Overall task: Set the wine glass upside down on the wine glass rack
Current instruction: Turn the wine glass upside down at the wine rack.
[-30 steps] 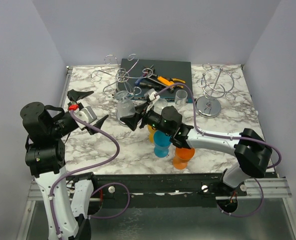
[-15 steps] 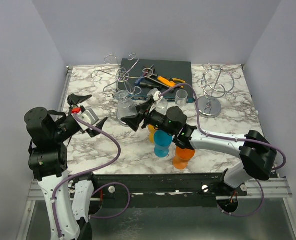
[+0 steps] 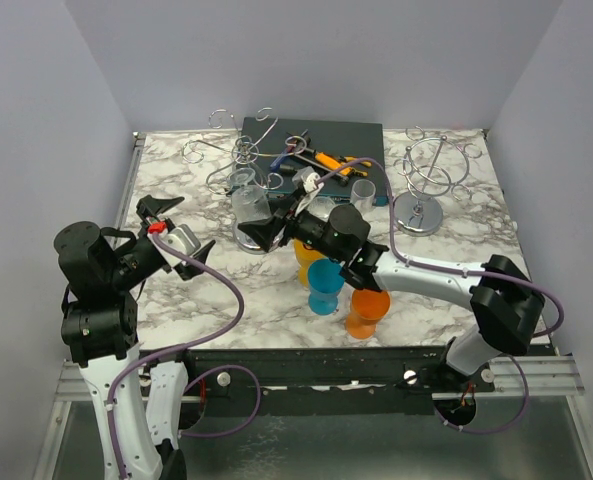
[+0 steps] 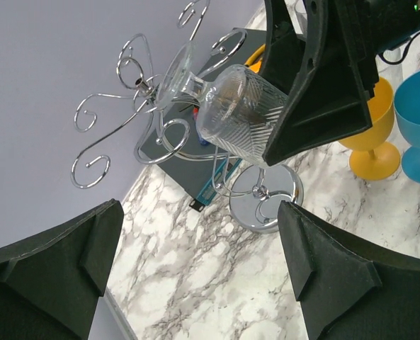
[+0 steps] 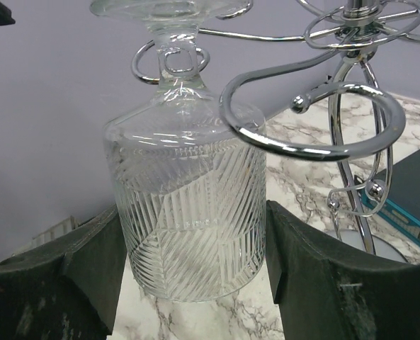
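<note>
From above: right gripper (image 3: 266, 228) clasps the inverted wine glass (image 3: 248, 205) at the rack (image 3: 244, 153), left gripper (image 3: 181, 228) gaping idle left of it. Left wrist: foot among the rack's arms. Right wrist: stem still outside the rack loops — hanging and release left.

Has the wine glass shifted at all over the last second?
Yes. The wine glass, held in the right gripper, has moved slightly farther back, closer to the hub of the wire rack.

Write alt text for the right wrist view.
A clear ribbed wine glass hangs upside down, gripped between the right gripper's dark fingers, its stem beside a wire loop of the chrome rack. Marble tabletop and purple wall behind.
</note>
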`<move>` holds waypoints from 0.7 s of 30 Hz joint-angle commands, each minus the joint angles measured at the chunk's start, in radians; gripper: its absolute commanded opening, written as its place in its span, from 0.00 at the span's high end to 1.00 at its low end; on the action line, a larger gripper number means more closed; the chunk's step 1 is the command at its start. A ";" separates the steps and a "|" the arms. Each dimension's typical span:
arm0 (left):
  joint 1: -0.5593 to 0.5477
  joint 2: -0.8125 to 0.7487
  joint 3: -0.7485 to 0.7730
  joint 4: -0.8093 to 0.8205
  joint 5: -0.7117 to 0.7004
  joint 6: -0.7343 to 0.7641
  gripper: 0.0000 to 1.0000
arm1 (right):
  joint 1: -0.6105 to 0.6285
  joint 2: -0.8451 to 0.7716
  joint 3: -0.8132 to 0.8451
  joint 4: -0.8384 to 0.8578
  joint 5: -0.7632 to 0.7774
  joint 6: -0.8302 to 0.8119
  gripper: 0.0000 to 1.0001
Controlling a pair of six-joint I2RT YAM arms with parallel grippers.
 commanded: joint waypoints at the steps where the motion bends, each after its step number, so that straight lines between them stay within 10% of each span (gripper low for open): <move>1: -0.001 0.004 -0.003 -0.051 -0.034 0.025 0.01 | -0.012 0.040 0.069 0.095 -0.023 -0.009 0.75; 21: -0.010 0.126 -0.010 -0.045 -0.161 0.105 0.01 | -0.040 0.199 0.172 0.172 -0.068 0.013 0.78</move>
